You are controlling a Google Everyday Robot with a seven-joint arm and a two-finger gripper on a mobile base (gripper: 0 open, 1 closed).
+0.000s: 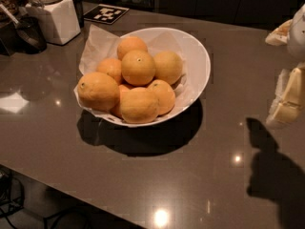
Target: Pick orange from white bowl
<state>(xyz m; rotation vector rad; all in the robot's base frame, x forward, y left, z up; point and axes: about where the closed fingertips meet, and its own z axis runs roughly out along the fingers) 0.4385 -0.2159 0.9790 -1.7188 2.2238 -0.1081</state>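
Note:
The white bowl (pixel 202 63) stands in the middle of the brown countertop (pixel 205 166), lined with crinkled white paper and holding several oranges. The orange (pixel 138 67), round with a tiny dark stem dot, sits on top of the pile. A larger, slightly oblong orange (pixel 97 90) lies at the bowl's left edge. My gripper (pixel 287 101) hangs at the right edge of the camera view, pale fingers pointing down, well to the right of the bowl and above the counter. It holds nothing that I can see.
A white square jar (pixel 55 15) stands at the back left, with a dark round object (pixel 29 34) beside it. A black-and-white marker tag (pixel 106 13) lies behind the bowl. The counter's front edge runs across the lower left. The arm's shadow (pixel 274 175) falls at the lower right.

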